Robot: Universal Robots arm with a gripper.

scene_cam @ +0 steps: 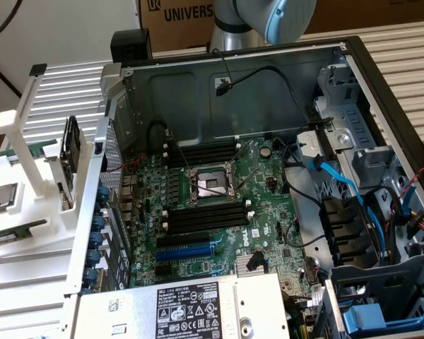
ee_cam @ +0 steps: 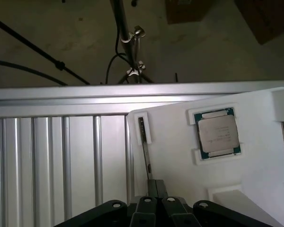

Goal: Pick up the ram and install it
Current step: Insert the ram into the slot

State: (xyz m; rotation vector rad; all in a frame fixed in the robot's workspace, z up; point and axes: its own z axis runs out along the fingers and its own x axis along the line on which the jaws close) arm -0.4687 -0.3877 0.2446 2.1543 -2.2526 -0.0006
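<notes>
I see a ribbed silver metal counter [ee_cam: 61,156], with a dull floor [ee_cam: 217,56] and black cables [ee_cam: 33,47] beyond it, carrying a smooth white plastic holder [ee_cam: 180,161]. A square silver processor chip [ee_cam: 218,131] sits recessed in the holder. Beside the chip, the ram [ee_cam: 146,153], seen edge-on as a thin dark strip, runs from a narrow slot at the holder's edge to beneath my gripper [ee_cam: 155,185], which is pinched closed, empty, above it.

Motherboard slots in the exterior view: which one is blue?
The long slot below the lower black memory slots; every other slot is black.
</notes>
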